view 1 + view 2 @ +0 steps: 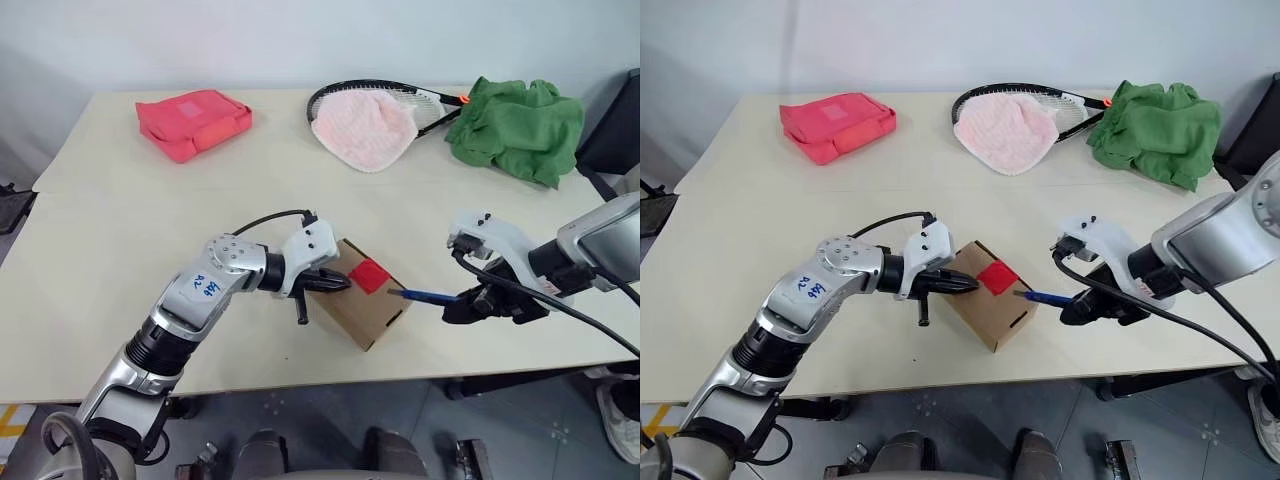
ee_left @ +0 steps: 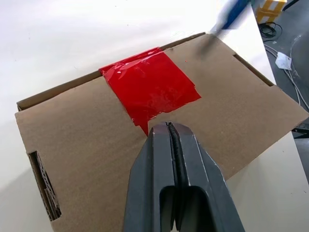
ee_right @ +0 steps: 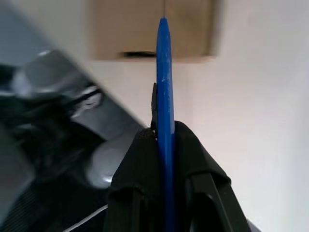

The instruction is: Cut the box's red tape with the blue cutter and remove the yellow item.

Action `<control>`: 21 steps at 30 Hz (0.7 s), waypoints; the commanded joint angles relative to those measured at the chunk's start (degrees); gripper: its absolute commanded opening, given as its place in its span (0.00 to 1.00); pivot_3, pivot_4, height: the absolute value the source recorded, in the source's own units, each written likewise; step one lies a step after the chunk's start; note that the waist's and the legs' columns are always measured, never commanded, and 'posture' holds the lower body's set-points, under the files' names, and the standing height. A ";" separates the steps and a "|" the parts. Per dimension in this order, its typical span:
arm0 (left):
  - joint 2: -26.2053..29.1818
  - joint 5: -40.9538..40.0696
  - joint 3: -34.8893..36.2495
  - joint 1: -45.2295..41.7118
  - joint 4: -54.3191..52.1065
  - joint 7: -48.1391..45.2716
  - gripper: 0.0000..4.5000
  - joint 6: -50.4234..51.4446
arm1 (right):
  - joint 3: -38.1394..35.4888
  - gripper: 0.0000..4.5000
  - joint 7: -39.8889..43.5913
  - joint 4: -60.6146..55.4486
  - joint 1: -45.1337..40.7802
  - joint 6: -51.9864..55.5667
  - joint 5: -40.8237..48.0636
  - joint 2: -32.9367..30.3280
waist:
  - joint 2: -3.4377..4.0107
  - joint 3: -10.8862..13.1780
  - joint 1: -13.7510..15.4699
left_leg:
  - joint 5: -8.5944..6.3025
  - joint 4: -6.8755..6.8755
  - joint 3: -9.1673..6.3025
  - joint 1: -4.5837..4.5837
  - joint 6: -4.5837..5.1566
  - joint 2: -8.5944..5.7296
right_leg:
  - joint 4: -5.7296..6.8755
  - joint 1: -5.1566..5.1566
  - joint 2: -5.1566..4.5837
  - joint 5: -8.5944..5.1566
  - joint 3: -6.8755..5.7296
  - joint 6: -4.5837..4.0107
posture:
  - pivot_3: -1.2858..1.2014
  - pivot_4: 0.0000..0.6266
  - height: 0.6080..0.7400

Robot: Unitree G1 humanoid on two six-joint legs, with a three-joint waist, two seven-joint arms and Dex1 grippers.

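The brown cardboard box (image 1: 367, 305) sits near the table's front edge with its flaps down. A red tape (image 2: 149, 87) patch lies across its top seam. My left gripper (image 2: 168, 129) is shut, and its tips press on the box top at the tape's near edge. My right gripper (image 1: 468, 302) is shut on the blue cutter (image 1: 424, 296). The cutter points left at the box, its tip over the box's right part. The yellow item is hidden.
A red-pink pouch (image 1: 193, 122) lies at the back left. A racket (image 1: 420, 100) with a pink cloth (image 1: 362, 129) on it sits at the back middle. A green cloth (image 1: 517, 128) is bunched at the back right. A black cable (image 1: 560, 305) runs from my right wrist.
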 commanded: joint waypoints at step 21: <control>0.02 -4.43 9.07 3.04 2.92 -4.71 0.00 -9.69 | -38.51 0.10 32.33 27.85 51.51 -58.44 -73.54 17.16 | 0.18 0.13 -1.52 | 0.02 0.07 0.16 0.04 -0.01 0.00 | -0.02 0.01 0.01 0.09 0.08 0.17 | 0.52 0.24 1.00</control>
